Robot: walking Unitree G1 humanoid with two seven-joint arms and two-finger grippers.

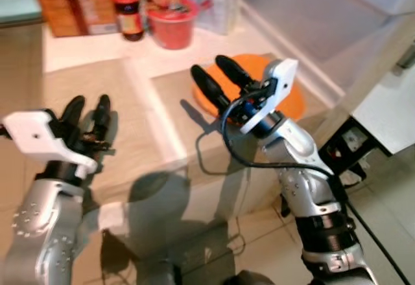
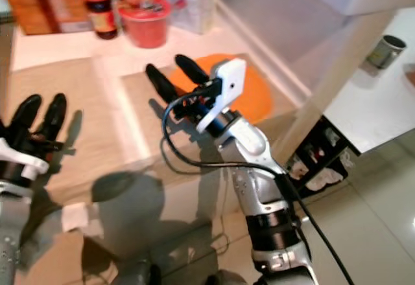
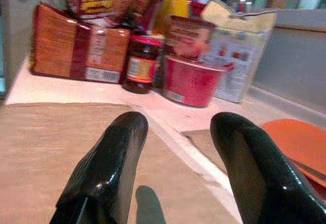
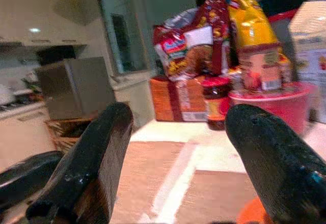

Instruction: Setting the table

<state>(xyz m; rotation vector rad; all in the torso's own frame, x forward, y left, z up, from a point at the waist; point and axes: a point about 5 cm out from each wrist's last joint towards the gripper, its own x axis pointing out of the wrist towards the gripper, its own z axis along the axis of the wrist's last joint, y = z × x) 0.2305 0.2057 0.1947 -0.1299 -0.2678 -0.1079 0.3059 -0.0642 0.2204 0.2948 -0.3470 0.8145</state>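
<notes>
directly beneath and just ahead of the right tool (image 1: pixel 219 79), whose fingers stand wide apart and empty, lies the orange plate (image 1: pixel 295 102) on its brown placemat (image 1: pixel 172 89); judged best approached low at the rim, left tool (image 1: pixel 87 111) likewise spread, empty, over the neighbouring mat.

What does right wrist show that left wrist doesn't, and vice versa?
Right wrist alone: a grey cabinet and a woven basket in the background, plus a yellow snack bag atop the groceries. Left wrist alone: a clear view of the orange plate on its placemat. Both share: the red bowl, the dark jar, the orange package, and open black fingers.
</notes>
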